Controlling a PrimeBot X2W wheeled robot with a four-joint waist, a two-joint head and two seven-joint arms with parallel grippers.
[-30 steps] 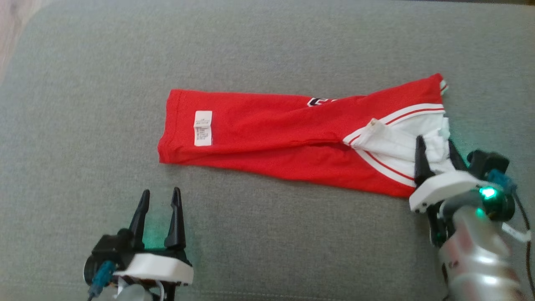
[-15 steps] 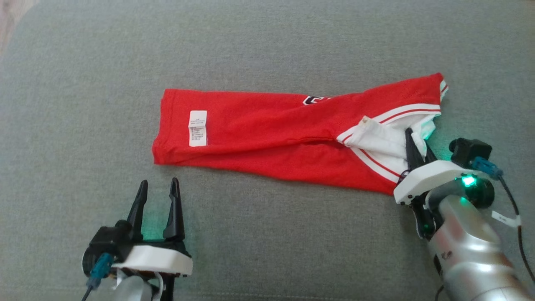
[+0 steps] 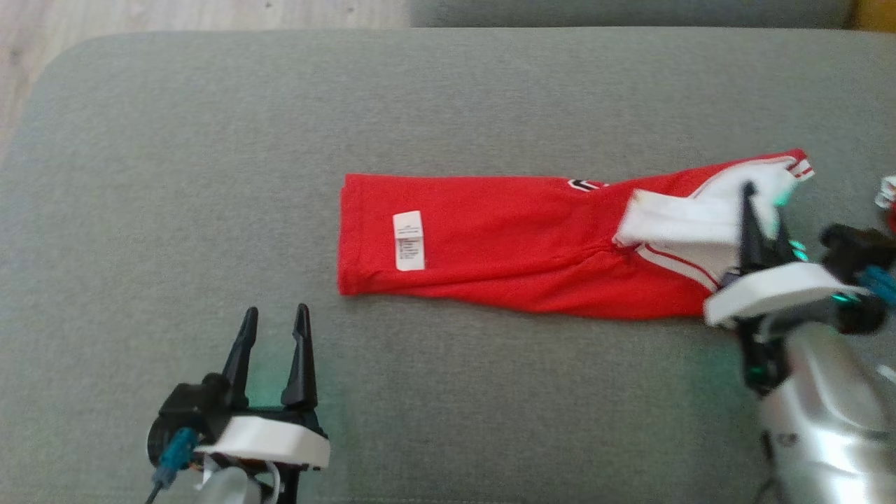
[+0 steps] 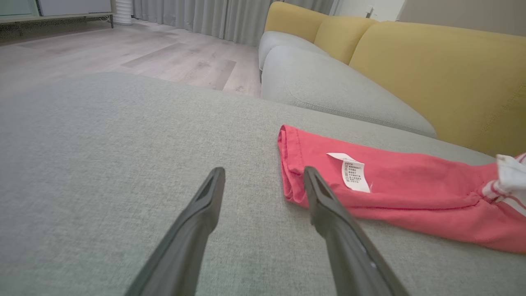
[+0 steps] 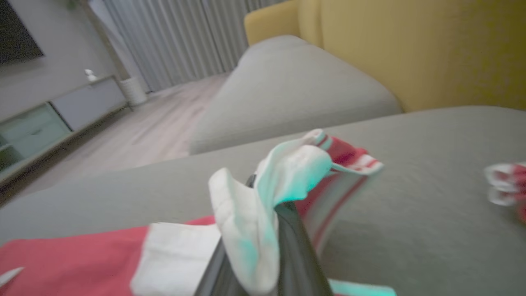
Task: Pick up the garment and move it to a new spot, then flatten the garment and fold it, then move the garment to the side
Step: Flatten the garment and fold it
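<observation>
A red garment [image 3: 504, 241] with white striped trim and a white care label lies stretched left to right across the grey sofa cushion [image 3: 210, 161]. My right gripper [image 3: 759, 199] is shut on the white trimmed end at the garment's right, which is raised and bunched. In the right wrist view that white cloth [image 5: 246, 213] drapes over the dark fingers [image 5: 298, 250]. My left gripper [image 3: 274, 323] stands open and empty just below and left of the garment's left hem. In the left wrist view the left gripper [image 4: 263, 176] has that hem [image 4: 289, 164] beside its right fingertip.
A small red-and-white item [image 3: 887, 199] lies at the cushion's right edge, also in the right wrist view [image 5: 507, 185]. A yellow sofa back [image 4: 431, 70] and a second grey cushion [image 4: 328, 86] stand beyond. Wooden floor [image 3: 175, 14] lies past the far left edge.
My right gripper closed on the garment's white end and lifted it, drawing that end up and rightward. The head view shifted. The left gripper stayed open in place.
</observation>
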